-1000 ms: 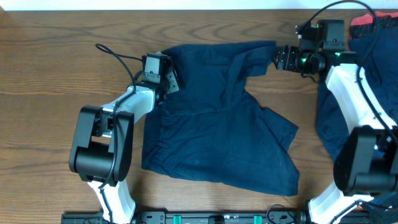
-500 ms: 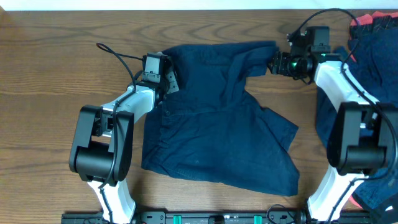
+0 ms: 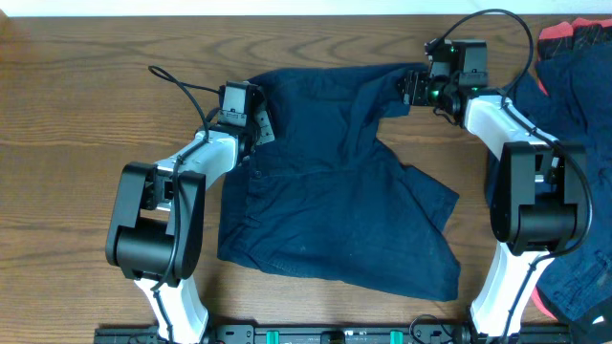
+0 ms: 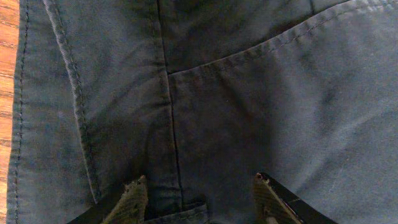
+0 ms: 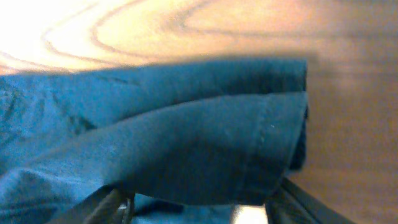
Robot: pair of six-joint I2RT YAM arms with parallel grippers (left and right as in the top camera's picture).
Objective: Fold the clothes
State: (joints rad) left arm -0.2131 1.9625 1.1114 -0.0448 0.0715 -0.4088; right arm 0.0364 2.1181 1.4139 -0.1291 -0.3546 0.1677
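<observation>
The right gripper (image 5: 202, 208) straddles the folded hem at the far right corner of the navy shorts (image 3: 335, 191), jaws apart. The left gripper (image 4: 200, 198) rests on their far left edge, jaws also apart. The shorts lie spread on the wooden table (image 3: 76, 96), with more dark clothes (image 3: 583, 86) heaped at right. Over the last second the right gripper has moved left onto the hem, while the left arm has stayed put.

No writing, label, brand mark, number or sign can be read in any view: the clothes (image 3: 335, 191) show plain fabric, and so does the bench (image 3: 76, 96) around them.
</observation>
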